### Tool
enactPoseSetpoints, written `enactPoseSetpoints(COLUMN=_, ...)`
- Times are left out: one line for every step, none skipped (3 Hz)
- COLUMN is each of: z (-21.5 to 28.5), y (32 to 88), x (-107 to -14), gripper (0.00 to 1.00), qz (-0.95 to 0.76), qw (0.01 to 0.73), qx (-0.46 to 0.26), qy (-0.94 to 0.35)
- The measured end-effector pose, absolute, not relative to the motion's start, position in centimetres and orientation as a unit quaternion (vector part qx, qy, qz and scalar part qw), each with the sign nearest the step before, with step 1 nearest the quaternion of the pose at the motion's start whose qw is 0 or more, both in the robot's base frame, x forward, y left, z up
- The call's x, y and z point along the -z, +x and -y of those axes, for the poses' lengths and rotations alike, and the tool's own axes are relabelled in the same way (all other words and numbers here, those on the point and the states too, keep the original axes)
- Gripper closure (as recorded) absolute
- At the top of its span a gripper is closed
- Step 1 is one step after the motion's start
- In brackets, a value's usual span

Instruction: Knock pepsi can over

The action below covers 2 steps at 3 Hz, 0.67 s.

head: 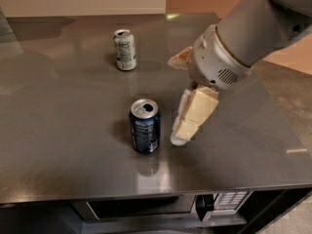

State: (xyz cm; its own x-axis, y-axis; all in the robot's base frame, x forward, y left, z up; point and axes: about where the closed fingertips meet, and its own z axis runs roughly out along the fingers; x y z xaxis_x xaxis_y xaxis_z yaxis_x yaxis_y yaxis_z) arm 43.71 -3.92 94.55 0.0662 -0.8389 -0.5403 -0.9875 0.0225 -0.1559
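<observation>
The pepsi can [145,126] stands upright on the steel tabletop [63,130], toward the front edge and a little left of its middle, its silver top facing up with the mouth opened. The gripper [179,136] hangs just beside the can on its right, apart from it by a narrow strip of bare table. It is tilted so that its tip points down and toward the can's lower wall. Its two pale fingers are spread wide apart, and they hold nothing.

A pale silver-green can [125,49] stands well apart, nearer the back edge, and has no part in this.

The can will probably handle as a light thing – thin aluminium, stiff enough to take a shove without crumpling, smooth on the sides. It is tall for its small base, so it should tip readily. There is no need to grasp it: a sideways push leftward against the wall will do. Contact is best high up near the rim – a push low down may only slide it over the slick steel. Once down it is likely to roll, and an opened can could spill whatever is left inside.
</observation>
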Motion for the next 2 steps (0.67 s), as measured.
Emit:
enactPoseSetpoints(z=0.8, y=43.3, x=-92.6, gripper=0.00, qz=-0.651, qw=0.262, qx=-0.178, qy=-0.690)
enactPoseSetpoints(z=-1.0, y=43.2, x=-91.1, gripper=0.00, qz=-0.644, qw=0.267, qx=-0.201, qy=-0.689)
